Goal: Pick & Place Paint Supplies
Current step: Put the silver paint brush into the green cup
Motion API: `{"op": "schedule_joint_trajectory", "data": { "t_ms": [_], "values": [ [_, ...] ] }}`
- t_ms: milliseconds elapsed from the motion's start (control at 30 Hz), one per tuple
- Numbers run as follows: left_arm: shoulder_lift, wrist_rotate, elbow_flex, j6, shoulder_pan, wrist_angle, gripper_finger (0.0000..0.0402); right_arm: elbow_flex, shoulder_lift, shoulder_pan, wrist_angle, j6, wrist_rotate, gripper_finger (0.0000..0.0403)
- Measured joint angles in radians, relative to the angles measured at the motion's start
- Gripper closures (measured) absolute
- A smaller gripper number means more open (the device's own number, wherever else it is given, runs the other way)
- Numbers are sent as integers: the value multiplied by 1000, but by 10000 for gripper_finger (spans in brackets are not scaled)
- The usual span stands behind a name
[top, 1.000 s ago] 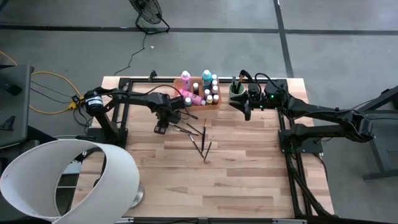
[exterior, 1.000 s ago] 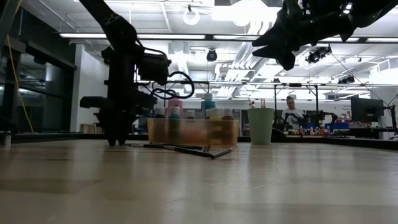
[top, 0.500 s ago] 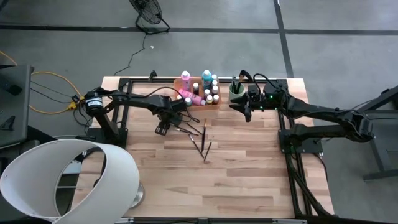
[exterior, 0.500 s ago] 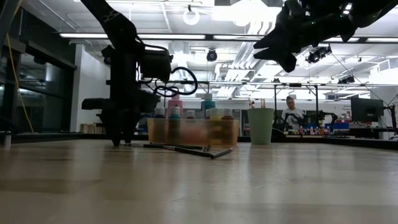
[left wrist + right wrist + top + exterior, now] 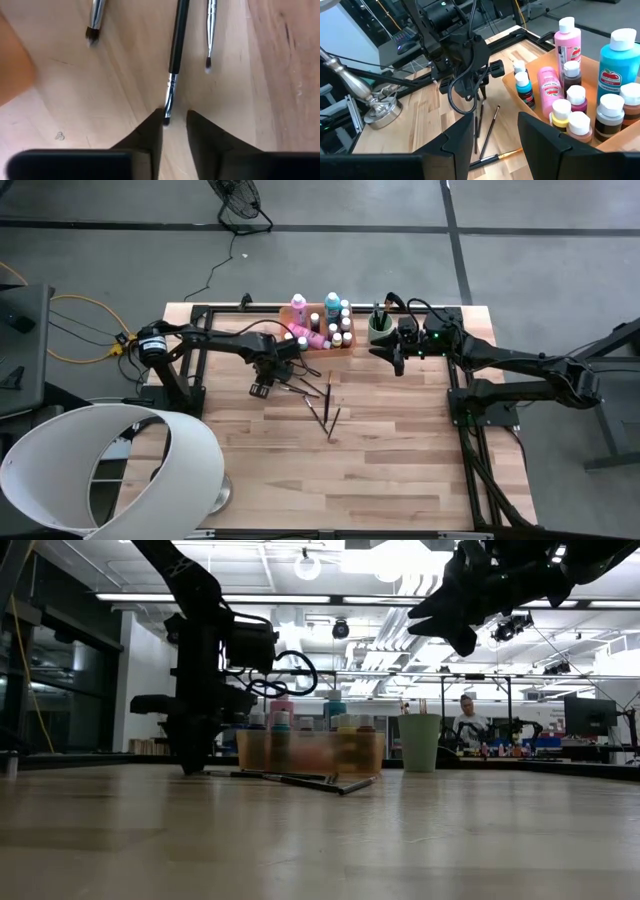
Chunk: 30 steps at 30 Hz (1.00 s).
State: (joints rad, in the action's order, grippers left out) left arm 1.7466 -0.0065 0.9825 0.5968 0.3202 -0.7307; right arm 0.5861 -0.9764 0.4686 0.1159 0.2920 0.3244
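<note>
1. We take the orange tray (image 5: 318, 330) near the far edge of the wooden table (image 5: 400, 450) as our landmark; it holds the paint bottles (image 5: 580, 107), pink, teal and brown with white caps, standing close together inside it.
2. We see the left gripper (image 5: 174, 120) lowered to the tabletop just in front of the tray's left end, pointing straight down in the low view.
3. In the left wrist view its two fingers (image 5: 150, 132) stand a narrow gap apart, and the bristle tip of a dark-handled paintbrush (image 5: 175, 55) reaches to the inner edge of one finger; we cannot tell whether the jaws actually pinch it.
4. Two more brushes (image 5: 210, 30) lie on the wood on either side of that one, apart from it.
5. From above, the loose paintbrushes (image 5: 318, 402) lie scattered on the table in front of the tray, on the side away from the far edge.
6. A light green cup (image 5: 380, 326) stands just to the right of the tray, with dark handles sticking up out of it.
7. The right gripper (image 5: 397, 360) hangs in the air just in front of the cup, to the right of the tray; its own wrist view shows its fingers (image 5: 462, 137) apart with nothing between them.
</note>
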Motion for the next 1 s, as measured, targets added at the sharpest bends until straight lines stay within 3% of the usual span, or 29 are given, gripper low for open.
{"op": "schedule_joint_trajectory", "data": {
  "t_ms": [300,600,1000],
  "values": [
    [2,0,-1,-48,0,-3,397,0,0,0,0,0,19,255],
    [-28,-34,9,-128,-2,-43,401,0,0,-55,2,3,19,255],
    [-90,-221,145,-150,-85,-192,401,0,0,-202,101,141,-94,260]
  ]
}}
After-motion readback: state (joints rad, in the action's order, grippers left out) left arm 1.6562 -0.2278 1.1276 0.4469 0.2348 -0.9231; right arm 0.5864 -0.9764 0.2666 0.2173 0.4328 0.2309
